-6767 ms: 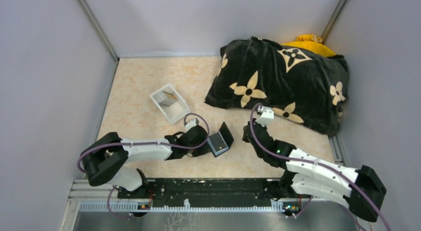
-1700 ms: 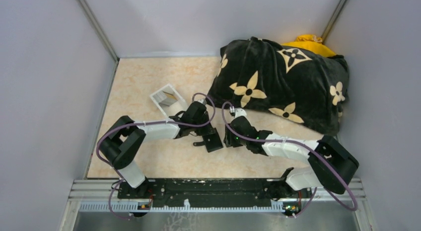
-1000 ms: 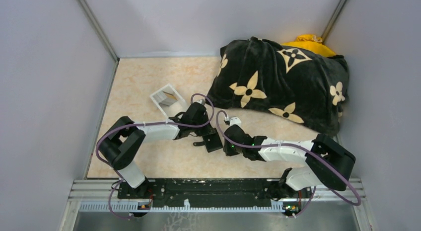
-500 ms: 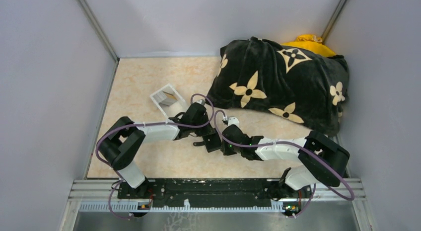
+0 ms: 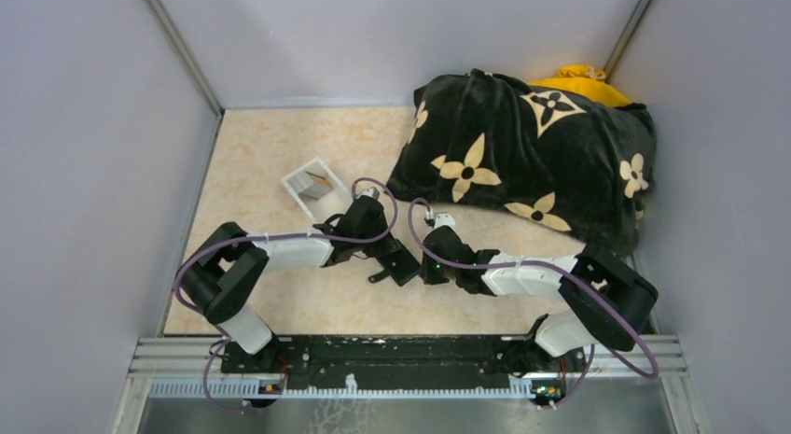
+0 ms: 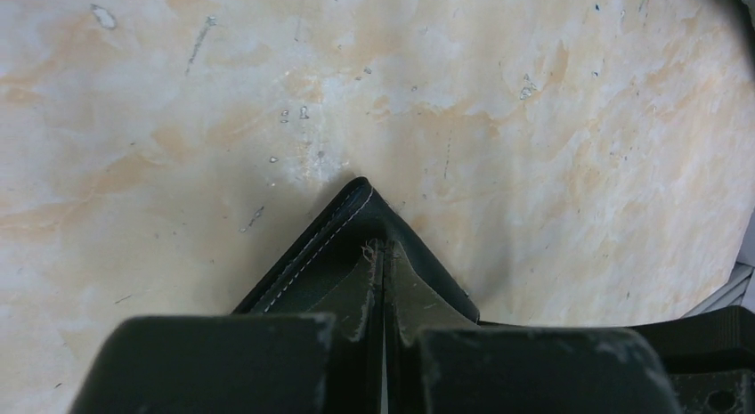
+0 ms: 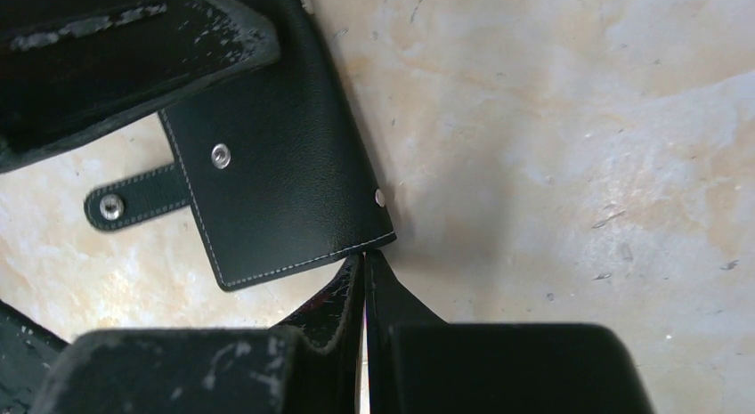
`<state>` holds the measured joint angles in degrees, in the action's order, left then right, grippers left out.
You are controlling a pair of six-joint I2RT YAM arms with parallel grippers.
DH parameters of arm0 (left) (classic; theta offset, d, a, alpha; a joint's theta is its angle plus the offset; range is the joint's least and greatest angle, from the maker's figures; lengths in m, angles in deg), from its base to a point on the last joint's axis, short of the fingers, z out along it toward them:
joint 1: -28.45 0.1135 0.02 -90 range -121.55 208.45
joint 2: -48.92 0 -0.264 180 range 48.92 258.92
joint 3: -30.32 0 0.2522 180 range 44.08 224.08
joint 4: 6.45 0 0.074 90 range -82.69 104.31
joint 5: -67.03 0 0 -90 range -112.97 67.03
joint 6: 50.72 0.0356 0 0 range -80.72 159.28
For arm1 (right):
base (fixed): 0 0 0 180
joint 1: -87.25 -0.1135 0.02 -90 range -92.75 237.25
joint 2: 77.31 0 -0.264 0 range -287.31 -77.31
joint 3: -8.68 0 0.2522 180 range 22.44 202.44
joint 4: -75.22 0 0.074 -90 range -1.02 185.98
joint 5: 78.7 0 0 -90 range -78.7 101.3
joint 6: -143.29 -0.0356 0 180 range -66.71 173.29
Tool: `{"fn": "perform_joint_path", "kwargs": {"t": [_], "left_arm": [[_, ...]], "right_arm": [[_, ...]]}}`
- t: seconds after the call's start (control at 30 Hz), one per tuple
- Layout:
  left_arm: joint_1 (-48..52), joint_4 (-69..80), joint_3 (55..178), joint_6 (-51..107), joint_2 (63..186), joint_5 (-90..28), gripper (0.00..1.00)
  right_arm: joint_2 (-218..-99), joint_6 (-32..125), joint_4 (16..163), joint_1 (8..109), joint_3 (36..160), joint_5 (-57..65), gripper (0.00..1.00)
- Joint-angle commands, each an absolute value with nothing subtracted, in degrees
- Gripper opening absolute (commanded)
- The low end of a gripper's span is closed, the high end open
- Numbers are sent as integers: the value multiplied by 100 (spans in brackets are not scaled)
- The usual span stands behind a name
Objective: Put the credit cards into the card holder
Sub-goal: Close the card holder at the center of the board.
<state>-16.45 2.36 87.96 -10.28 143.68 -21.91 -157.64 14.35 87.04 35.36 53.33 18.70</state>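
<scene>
The left tool has its fingers pressed together, empty, tips resting on top of the card holder near one corner. The right tool is closed on nothing too, its joined tips meeting the holder's stitched edge at another corner. The holder lies folded flat on the table, its snap strap sticking out sideways. Beyond the holder stand a pale open box and a black flower-patterned cushion.
</scene>
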Motion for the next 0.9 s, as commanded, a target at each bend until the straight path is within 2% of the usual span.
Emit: {"fn": "perform_joint_path", "kwargs": {"t": [0.0, 0.87], "left_arm": [[-1690, 1549, 8370, -915, 14537, -2088, 0], [-1938, 1635, 8056, -1268, 14156, -2087, 0]], "right_arm": [[-15897, 1611, 8132, 3764, 5712, 2006, 0], [-17338, 2266, 8028, 4333, 7005, 1556, 0]]}}
